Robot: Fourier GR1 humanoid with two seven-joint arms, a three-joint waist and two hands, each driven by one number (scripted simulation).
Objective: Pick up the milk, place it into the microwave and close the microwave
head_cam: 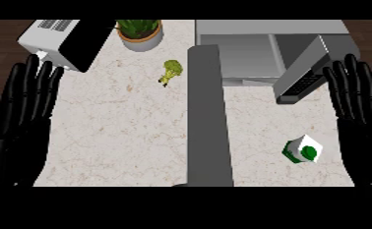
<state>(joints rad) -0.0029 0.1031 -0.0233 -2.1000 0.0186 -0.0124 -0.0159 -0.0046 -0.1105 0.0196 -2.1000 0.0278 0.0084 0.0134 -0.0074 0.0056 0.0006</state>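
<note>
Counter (123, 134) of pale, faintly veined stone, viewed steeply from above and filling most of the frame. Dark wood-toned floor (11, 34) shows beyond the counter at the upper left and upper right corners. A potted plant (140, 34) with green blades in a grey pot stands near the counter's far edge; a toaster oven (62, 41), white with a black glass front, sits at an angle at the far left. Lighting is even, with soft shadows.

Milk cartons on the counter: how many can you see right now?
1. A white and green milk carton stands on the counter's right side, just inside the open right hand. Others could be hidden.
</note>
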